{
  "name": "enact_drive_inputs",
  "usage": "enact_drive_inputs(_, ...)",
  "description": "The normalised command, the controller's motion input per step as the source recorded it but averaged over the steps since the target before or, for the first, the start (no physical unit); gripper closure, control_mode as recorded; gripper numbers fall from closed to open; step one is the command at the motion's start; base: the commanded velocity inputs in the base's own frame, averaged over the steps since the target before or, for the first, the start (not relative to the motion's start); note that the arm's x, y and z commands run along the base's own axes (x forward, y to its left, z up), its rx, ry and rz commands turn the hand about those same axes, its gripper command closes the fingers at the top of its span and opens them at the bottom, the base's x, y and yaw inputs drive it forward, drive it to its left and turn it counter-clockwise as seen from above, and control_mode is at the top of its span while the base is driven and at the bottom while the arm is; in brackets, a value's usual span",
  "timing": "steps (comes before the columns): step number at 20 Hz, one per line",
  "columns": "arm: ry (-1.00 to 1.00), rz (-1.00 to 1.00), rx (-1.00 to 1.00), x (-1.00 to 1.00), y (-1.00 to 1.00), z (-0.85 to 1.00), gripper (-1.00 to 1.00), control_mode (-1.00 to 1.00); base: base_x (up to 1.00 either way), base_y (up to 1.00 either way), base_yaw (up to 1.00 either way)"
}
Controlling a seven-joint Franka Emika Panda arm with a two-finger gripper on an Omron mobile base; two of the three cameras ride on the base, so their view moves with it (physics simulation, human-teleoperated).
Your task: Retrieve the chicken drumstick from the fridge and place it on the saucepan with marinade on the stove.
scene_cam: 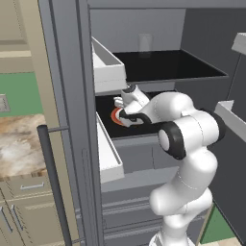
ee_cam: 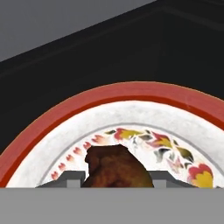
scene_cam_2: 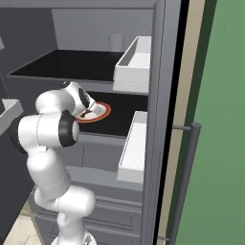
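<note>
In the left base view, my arm reached into the open fridge [scene_cam: 72, 96], and my gripper [scene_cam: 126, 111] was low over a red-rimmed plate [scene_cam: 115, 116] on the dark middle shelf; so the carrying to the saucepan was, I judge, all left to do. In the right base view, the same plate [scene_cam_2: 103, 111] lay under my hand. In the hand view, the chicken drumstick [ee_cam: 116, 168] sat on the plate between my half-open fingers; I could not tell if they already pressed it.
</note>
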Motion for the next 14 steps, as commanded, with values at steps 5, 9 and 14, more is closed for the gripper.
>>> enact_drive_inputs(5,0.0,0.0,0.0,-0.22,0.0,0.01,1.0,-1.0,0.0,0.0,0.0)
enact_drive_inputs(9,0.0,0.0,0.0,-0.22,0.0,0.08,1.0,-1.0,0.0,0.0,0.0)
enact_drive_inputs(14,0.0,0.0,0.0,-0.25,0.0,0.18,1.0,-1.0,0.0,0.0,0.0)
